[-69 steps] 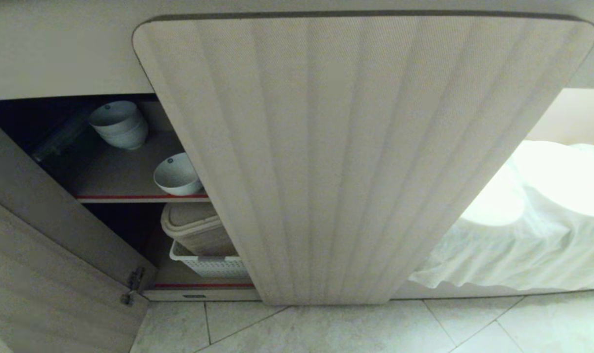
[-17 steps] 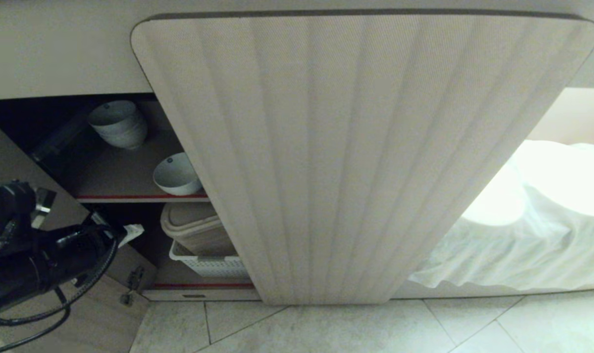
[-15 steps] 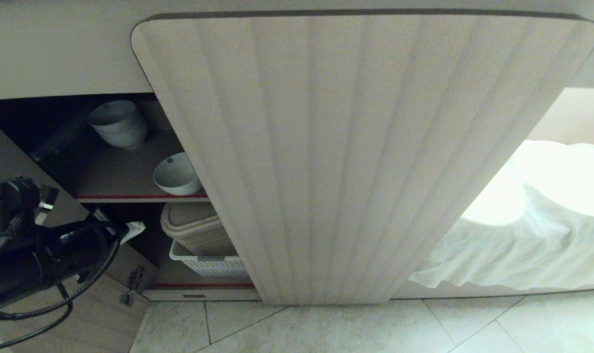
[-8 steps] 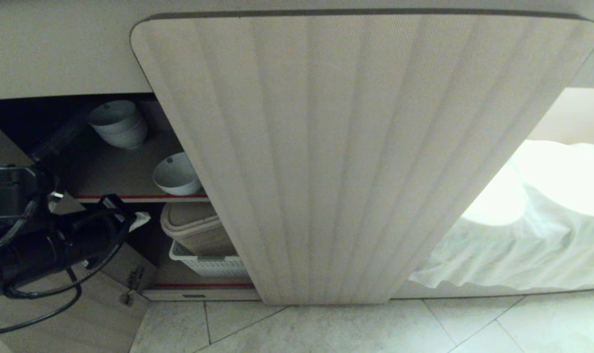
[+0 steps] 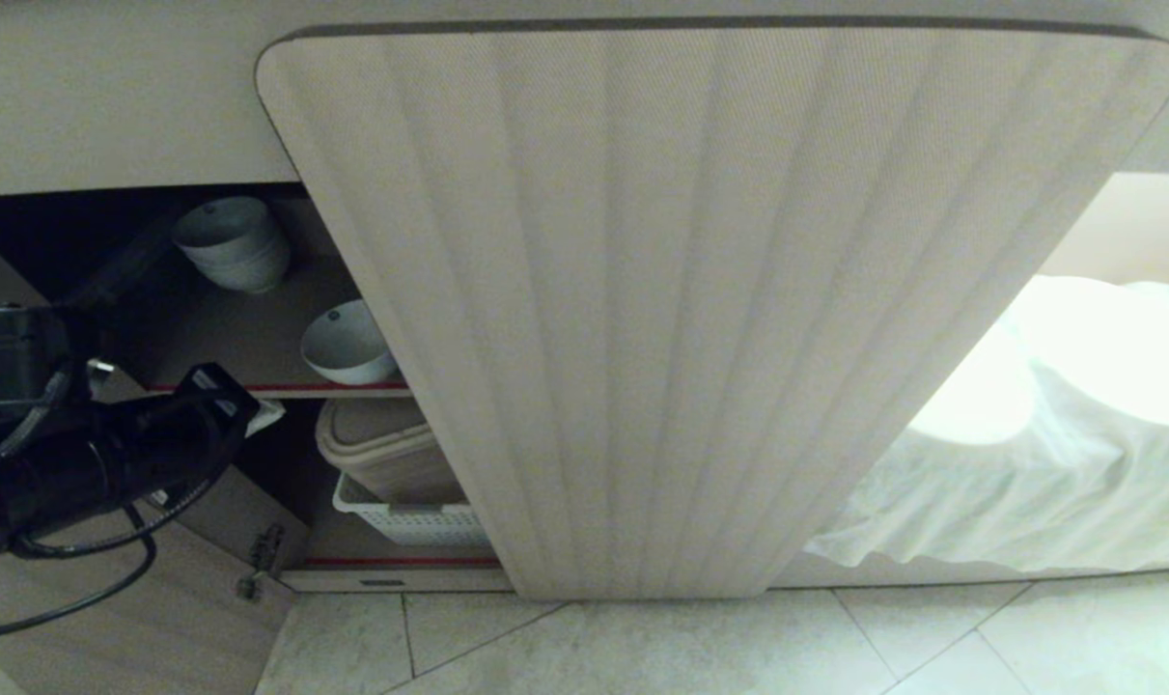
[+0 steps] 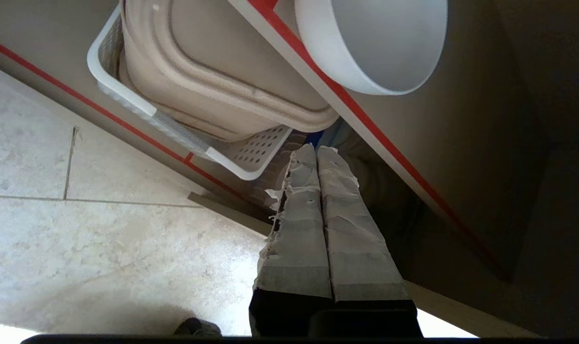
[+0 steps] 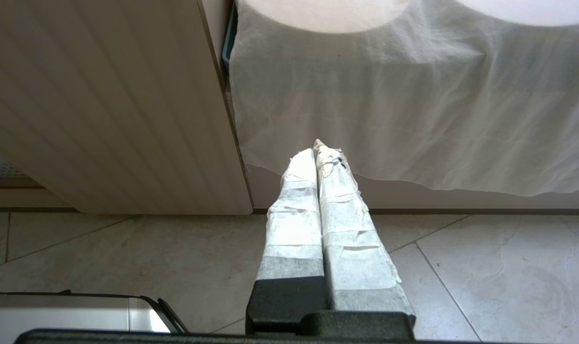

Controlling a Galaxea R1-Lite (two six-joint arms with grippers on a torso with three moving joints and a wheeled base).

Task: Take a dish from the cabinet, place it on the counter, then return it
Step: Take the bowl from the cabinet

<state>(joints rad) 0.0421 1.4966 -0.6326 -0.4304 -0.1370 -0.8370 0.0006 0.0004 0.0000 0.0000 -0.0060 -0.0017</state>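
Since the earlier frame the left gripper [image 5: 256, 417], closed and empty, has moved at left toward the shelf [image 5: 256, 388] where the bowl [image 5: 346, 344] sits centre-left; still closed, it could knock the bowl off.

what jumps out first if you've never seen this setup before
The big fluted cabinet door, shut, fills the middle of the head view. Left of it, a single white bowl sits at the front of the red-edged shelf, with a stack of bowls behind. The left gripper, fingers shut and empty, hangs just below that shelf edge.
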